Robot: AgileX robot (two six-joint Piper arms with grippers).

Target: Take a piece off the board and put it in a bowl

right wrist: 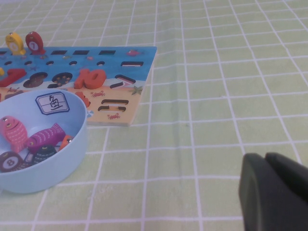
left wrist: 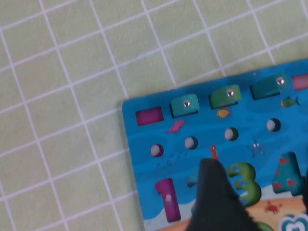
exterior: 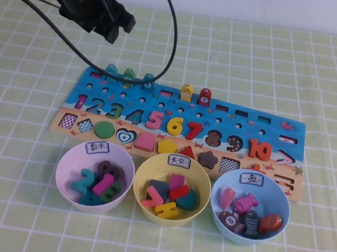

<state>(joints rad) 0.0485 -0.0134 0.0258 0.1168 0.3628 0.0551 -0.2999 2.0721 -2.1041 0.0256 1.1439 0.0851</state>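
Bowl [exterior: 249,207], light blue, in front of board [exterior: 239,128], holds fish pieces. Teal piece [exterior: 111,69] stands on board's far edge. Left gripper [exterior: 111,23] hovers nearby, jaws apart, empty. Right gripper [right wrist: 274,192]: jaws closed, off-board.

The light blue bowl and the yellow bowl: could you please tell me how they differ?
The light blue bowl sits at the row's right end and holds fish pieces; the yellow bowl sits in the middle and holds shape pieces. Both are round, labelled at the rim, and lie just in front of the board. The left gripper hangs above the board's far left corner; the right gripper is parked.
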